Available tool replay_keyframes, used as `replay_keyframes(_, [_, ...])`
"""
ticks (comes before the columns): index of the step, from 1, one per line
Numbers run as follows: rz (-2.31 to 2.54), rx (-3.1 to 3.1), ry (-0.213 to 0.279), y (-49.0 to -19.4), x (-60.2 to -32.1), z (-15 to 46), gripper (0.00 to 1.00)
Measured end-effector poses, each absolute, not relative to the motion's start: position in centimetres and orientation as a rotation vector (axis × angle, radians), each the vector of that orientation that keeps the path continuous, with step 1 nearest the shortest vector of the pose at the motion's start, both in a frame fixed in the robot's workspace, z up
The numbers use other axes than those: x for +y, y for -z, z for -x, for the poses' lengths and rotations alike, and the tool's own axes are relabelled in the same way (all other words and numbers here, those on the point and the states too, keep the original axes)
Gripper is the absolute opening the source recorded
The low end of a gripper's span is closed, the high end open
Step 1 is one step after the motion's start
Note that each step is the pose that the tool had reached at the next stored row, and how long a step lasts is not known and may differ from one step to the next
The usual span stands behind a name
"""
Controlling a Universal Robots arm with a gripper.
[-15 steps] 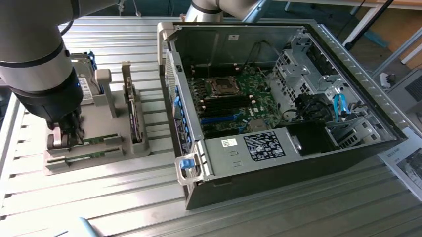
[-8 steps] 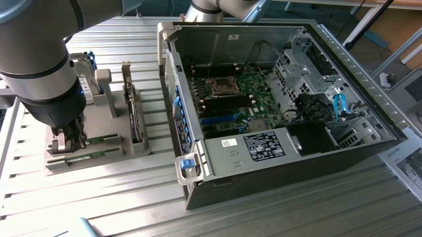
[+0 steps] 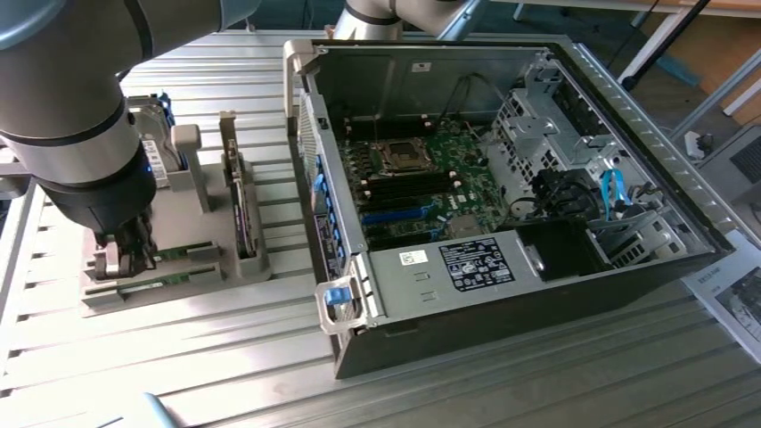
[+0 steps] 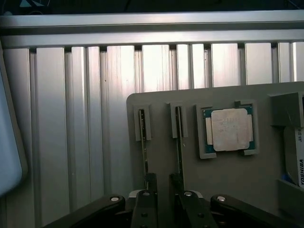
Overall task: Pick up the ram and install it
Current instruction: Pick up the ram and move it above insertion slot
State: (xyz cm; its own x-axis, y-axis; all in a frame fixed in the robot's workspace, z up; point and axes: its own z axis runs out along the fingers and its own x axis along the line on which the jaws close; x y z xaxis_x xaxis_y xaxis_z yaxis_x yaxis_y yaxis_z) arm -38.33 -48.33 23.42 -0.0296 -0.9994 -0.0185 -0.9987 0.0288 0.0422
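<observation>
Over the tray [image 4: 228,183]: gripper [image 4: 163,183] sits low above one end, at the exterior view's left; jaws open only a little, nothing pinched.
ram [image 4: 144,142]: stands on edge in the slot farthest from the processor [image 4: 231,129], seated in the tray; its near end runs up to one fingertip [image 4: 151,183].
second stick [image 4: 178,135]: in the neighbouring slot, parallel to the first; its end is by the other fingertip.
jaw gap: over the bare strip between the two slots; can't tell if either stick is inside it.
tray contents: two sticks, processor flat in a square pocket, drive [image 4: 297,161] marked TOSHIBA at the edge, dark card [image 3: 238,209] upright in its slot.
case [image 3: 500,334]: open, motherboard [image 3: 458,165] inside, beside the tray.
ram look: thin, narrow, seen edge-on as a dark line; face hidden.
</observation>
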Motion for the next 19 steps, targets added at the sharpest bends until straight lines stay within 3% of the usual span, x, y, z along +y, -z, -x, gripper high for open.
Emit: replay_keyframes(19, [-2.18, -2.238, 0.067, -22.3, -49.1, 38.3, 0.25])
